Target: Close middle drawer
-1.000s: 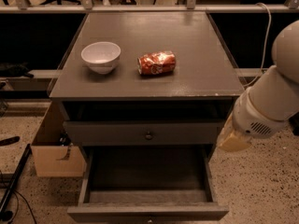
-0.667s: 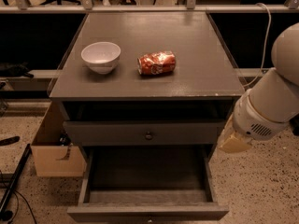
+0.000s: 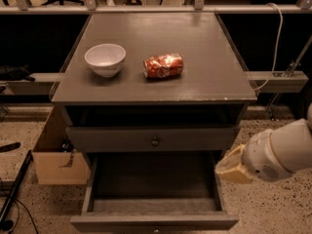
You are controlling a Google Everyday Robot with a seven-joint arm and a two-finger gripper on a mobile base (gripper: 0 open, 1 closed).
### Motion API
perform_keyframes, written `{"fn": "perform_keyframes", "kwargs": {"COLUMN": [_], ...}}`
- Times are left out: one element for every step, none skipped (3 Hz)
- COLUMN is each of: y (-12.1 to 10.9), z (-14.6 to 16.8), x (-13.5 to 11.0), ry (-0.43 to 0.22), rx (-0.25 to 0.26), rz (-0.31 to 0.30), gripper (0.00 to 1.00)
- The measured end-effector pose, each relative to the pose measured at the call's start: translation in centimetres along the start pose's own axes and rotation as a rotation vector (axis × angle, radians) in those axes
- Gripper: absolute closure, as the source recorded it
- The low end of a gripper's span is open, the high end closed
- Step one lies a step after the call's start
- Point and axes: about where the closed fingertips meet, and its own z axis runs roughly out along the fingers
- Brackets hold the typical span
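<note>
The middle drawer (image 3: pixel 153 222) is the lower of the two visible drawers of the dark grey-brown cabinet (image 3: pixel 156 89). It stands pulled far out toward me, and its inside is empty. The matching drawer front (image 3: pixel 155 139) above it, with a round knob, is pushed in. My gripper (image 3: pixel 228 169), tan-tipped on a white arm (image 3: pixel 280 152), hangs just right of the open drawer's right side, about level with its side wall. Whether it touches the drawer does not show.
A white bowl (image 3: pixel 105 59) and a crushed red can (image 3: pixel 163 65) lie on the cabinet top. An open cardboard box (image 3: pixel 56 160) stands on the floor left of the cabinet. Cables and a rail (image 3: pixel 273 79) run behind it on the right.
My gripper and arm have moved down and slightly left, closer to the open drawer's right side. The drawer, bowl and can have not moved.
</note>
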Motion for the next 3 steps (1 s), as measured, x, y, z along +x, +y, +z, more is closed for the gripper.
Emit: {"fn": "perform_keyframes", "kwargs": {"y": [1.8,2.2,2.1], "z": [5.7,10.3,10.3], "x": [0.5,0.4,0.4], "ry": [-0.147,-0.239,-0.238], "rx": [-0.039,-0.073,-0.072], "rz": [0.090,0.144,0.144], "gripper": [1.00,1.00,1.00]}}
